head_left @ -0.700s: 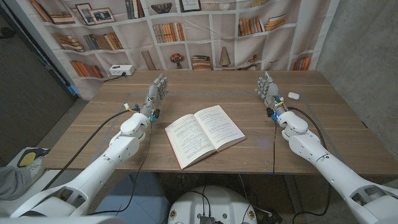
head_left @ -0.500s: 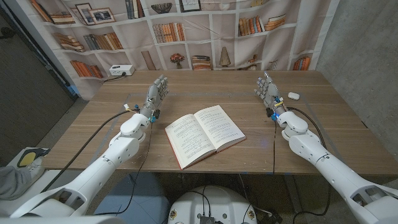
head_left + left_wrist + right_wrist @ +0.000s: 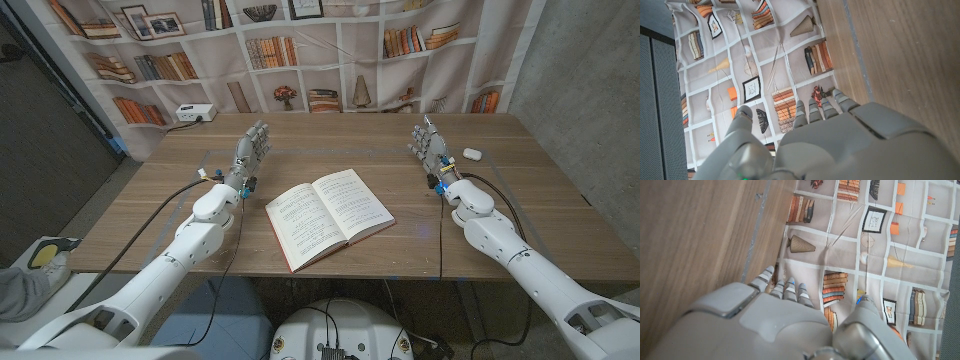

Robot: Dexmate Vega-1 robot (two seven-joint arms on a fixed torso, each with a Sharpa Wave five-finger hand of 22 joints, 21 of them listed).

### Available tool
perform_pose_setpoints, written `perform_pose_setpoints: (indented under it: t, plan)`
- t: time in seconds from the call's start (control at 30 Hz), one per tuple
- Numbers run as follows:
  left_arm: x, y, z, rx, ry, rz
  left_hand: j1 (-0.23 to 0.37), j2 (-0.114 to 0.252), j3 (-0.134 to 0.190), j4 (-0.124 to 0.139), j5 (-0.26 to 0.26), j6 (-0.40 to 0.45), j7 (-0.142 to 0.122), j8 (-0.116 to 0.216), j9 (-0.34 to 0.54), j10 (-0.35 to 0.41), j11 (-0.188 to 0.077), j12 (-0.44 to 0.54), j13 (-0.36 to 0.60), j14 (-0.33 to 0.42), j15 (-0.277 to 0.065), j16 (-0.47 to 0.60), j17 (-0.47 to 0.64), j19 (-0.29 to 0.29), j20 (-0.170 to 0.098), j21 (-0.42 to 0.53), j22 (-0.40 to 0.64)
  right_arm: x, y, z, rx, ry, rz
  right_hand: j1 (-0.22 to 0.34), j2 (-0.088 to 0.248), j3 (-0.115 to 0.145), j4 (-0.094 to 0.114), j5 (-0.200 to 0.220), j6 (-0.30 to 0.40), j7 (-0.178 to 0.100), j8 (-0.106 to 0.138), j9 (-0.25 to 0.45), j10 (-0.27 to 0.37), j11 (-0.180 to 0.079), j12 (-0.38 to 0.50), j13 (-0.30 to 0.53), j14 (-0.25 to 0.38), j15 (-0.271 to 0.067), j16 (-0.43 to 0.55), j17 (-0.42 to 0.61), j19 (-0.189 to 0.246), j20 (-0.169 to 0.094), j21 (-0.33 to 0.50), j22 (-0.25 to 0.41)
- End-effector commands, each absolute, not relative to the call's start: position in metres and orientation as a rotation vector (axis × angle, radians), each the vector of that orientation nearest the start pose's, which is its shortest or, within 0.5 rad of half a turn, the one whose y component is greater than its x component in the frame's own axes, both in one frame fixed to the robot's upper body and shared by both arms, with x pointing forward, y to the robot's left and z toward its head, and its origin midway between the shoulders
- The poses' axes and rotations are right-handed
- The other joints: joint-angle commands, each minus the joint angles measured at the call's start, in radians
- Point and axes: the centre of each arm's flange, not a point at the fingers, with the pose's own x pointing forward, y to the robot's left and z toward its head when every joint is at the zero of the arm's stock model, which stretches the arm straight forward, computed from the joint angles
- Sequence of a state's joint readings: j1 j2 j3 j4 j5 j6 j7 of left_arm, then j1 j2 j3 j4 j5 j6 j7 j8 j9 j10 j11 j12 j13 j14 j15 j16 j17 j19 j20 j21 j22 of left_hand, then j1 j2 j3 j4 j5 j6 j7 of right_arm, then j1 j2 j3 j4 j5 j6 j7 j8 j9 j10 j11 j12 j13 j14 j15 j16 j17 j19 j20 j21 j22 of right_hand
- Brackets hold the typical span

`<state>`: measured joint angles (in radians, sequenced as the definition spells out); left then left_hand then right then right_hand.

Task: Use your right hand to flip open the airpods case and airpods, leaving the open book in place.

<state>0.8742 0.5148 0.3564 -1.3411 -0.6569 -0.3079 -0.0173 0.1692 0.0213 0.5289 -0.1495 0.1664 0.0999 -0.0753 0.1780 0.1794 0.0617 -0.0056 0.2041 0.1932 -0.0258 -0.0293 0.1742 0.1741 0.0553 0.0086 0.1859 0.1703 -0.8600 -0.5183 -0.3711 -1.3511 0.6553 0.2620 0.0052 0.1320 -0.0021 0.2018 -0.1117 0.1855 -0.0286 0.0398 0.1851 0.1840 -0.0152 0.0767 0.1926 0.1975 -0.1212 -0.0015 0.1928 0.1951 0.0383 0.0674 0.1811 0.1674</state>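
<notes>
A small white AirPods case (image 3: 472,154) lies shut on the wooden table (image 3: 520,215) at the far right. My right hand (image 3: 429,146) stands a short way to the case's left, fingers straight and apart, holding nothing. An open book (image 3: 328,215) with a red cover lies in the middle of the table, between both arms. My left hand (image 3: 251,152) stands on the far left side of the book, fingers extended, empty. In the wrist views the palms of the left hand (image 3: 840,145) and the right hand (image 3: 770,325) show with fingers stretched out.
A white power strip (image 3: 194,113) sits at the table's back left corner. A bookshelf-printed backdrop (image 3: 330,50) hangs behind the table. A grey wall stands to the right. Black cables run along both forearms.
</notes>
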Motion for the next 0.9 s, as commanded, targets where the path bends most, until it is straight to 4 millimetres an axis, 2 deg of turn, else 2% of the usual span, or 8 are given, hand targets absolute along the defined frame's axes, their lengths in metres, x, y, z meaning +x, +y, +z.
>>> perform_pose_setpoints:
  t: [0.03, 0.07, 0.13, 0.2, 0.43, 0.73, 0.8, 0.9]
  plan:
    - [0.641, 0.295, -0.03, -0.071, -0.629, -0.204, -0.001, -0.013, -0.007, -0.002, 0.005, -0.003, 0.004, 0.004, 0.002, 0.002, 0.001, 0.008, 0.005, -0.007, -0.006, 0.003, 0.002, 0.0, -0.004, 0.003, 0.004, 0.636, -0.28, -0.024, 0.043, -0.601, 0.195, 0.015, 0.002, 0.003, 0.0, 0.007, 0.0, 0.011, 0.005, 0.004, 0.0, 0.014, 0.005, 0.001, -0.006, 0.014, 0.0, 0.003, -0.002, -0.003, 0.005, 0.004]
    - [0.64, 0.295, -0.031, -0.071, -0.628, -0.209, -0.001, -0.012, -0.007, -0.002, 0.006, -0.003, 0.004, 0.005, 0.002, 0.002, 0.0, 0.008, 0.005, -0.008, -0.006, 0.003, 0.002, 0.0, -0.006, 0.003, 0.004, 0.635, -0.28, -0.023, 0.037, -0.601, 0.201, 0.015, 0.001, 0.003, 0.0, 0.007, -0.001, 0.005, 0.005, 0.004, -0.008, 0.01, 0.002, 0.0, -0.009, 0.014, 0.0, 0.002, -0.01, -0.001, 0.002, 0.004]
    - [0.64, 0.296, -0.031, -0.06, -0.622, -0.21, 0.0, -0.011, -0.006, -0.002, 0.006, -0.003, 0.005, 0.005, 0.002, 0.002, 0.001, 0.008, 0.005, -0.009, -0.007, 0.003, 0.002, 0.0, -0.008, 0.003, 0.004, 0.632, -0.28, -0.024, 0.024, -0.606, 0.196, 0.012, 0.002, -0.001, 0.0, 0.006, -0.034, 0.005, -0.003, 0.003, -0.082, -0.007, -0.017, -0.004, -0.068, 0.014, -0.012, 0.003, -0.043, -0.001, -0.001, 0.004]
    - [0.64, 0.296, -0.031, -0.055, -0.621, -0.214, 0.003, -0.009, -0.005, -0.002, 0.007, -0.004, 0.006, 0.005, 0.001, -0.009, 0.002, 0.004, 0.005, -0.015, -0.009, 0.001, 0.001, -0.002, -0.011, 0.003, 0.004, 0.632, -0.28, -0.024, 0.012, -0.601, 0.213, 0.007, 0.004, -0.004, 0.001, 0.006, -0.071, -0.003, -0.009, 0.003, -0.125, -0.019, -0.02, -0.005, -0.096, 0.008, -0.013, 0.004, -0.068, 0.004, -0.004, 0.004]
    - [0.639, 0.294, -0.031, -0.073, -0.61, -0.225, 0.008, -0.006, -0.007, -0.002, 0.007, -0.041, 0.018, -0.004, 0.0, -0.036, 0.004, -0.004, 0.004, -0.039, -0.006, -0.002, 0.0, -0.016, -0.014, 0.0, 0.004, 0.632, -0.284, -0.026, -0.001, -0.613, 0.214, 0.006, 0.004, -0.005, 0.001, 0.006, -0.079, -0.007, -0.008, 0.003, -0.135, -0.024, -0.016, -0.005, -0.109, 0.003, -0.012, 0.004, -0.078, 0.001, -0.004, 0.004]
    - [0.641, 0.282, -0.028, -0.051, -0.613, -0.236, 0.01, -0.005, -0.007, -0.002, 0.007, -0.04, 0.026, -0.002, 0.0, -0.033, 0.004, -0.002, 0.004, -0.038, -0.004, 0.001, 0.0, -0.017, -0.012, 0.001, 0.004, 0.629, -0.297, -0.014, -0.069, -0.621, 0.161, 0.01, 0.008, -0.003, -0.001, 0.007, -0.089, -0.011, -0.006, 0.003, -0.138, -0.022, -0.011, -0.005, -0.114, 0.0, -0.01, 0.003, -0.082, -0.007, -0.001, 0.004]
    - [0.641, 0.281, -0.03, -0.056, -0.611, -0.235, 0.01, -0.005, -0.007, -0.002, 0.007, -0.041, 0.025, -0.001, 0.0, -0.033, 0.003, -0.001, 0.004, -0.038, -0.004, 0.001, 0.0, -0.017, -0.01, 0.001, 0.004, 0.628, -0.3, -0.012, -0.087, -0.622, 0.155, 0.017, 0.009, -0.002, -0.006, 0.007, -0.087, 0.002, -0.001, 0.003, -0.125, 0.011, -0.001, -0.006, -0.103, 0.021, -0.002, 0.002, -0.073, -0.018, 0.005, 0.004]
    - [0.639, 0.28, -0.034, -0.057, -0.607, -0.232, 0.011, -0.004, -0.008, -0.002, 0.007, -0.037, 0.033, 0.001, 0.0, -0.031, 0.005, 0.0, 0.004, -0.037, -0.002, 0.002, 0.0, -0.017, -0.008, 0.001, 0.004, 0.628, -0.303, -0.011, -0.092, -0.627, 0.158, 0.019, 0.009, -0.002, -0.007, 0.006, -0.088, 0.01, 0.0, 0.003, -0.125, 0.016, -0.001, -0.006, -0.104, 0.026, -0.002, 0.002, -0.074, -0.017, 0.005, 0.004]
